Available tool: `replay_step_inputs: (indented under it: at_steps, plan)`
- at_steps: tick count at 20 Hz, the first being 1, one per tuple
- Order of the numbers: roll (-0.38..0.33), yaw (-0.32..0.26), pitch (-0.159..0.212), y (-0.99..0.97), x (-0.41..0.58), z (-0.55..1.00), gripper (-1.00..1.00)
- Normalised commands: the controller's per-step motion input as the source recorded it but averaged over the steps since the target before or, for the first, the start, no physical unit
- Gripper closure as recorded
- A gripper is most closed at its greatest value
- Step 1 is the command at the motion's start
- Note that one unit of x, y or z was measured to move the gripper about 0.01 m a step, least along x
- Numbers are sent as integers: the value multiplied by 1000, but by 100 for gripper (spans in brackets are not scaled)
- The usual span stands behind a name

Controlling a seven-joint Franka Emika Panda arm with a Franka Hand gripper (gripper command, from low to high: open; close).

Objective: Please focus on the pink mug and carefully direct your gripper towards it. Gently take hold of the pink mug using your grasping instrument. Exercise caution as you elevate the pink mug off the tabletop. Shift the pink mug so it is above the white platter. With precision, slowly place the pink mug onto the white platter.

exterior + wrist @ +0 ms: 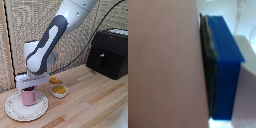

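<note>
Arm: white and grey, coming down from the top of the exterior view, slanting toward the exterior view's left and bending at a rounded joint above the hand.
Wrist: a flat white block, held level directly over the pink mug (28, 96).
Hand (29, 90): pointing straight down, its tips hidden at the mug's mouth in the exterior view.
Fingers: in the wrist view one blue finger (225, 65) with a dark pad lies flat against the mug's pink wall, touching it; the other finger is not seen.
Grip: appears closed on the mug.
</note>
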Motion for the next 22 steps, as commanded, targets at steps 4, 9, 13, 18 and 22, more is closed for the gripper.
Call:
replay_step_inputs:
  at_steps: [4,9,13,18,22]
  plan:
    - [-3,0,-12,138,41,46,-100]
    - [-11,11,-5,38,0,228,-100]
    - [0,26,14,-14,0,427,-100]
    - [25,78,58,-156,25,617,-100]
    - [5,63,34,-57,74,470,-100]
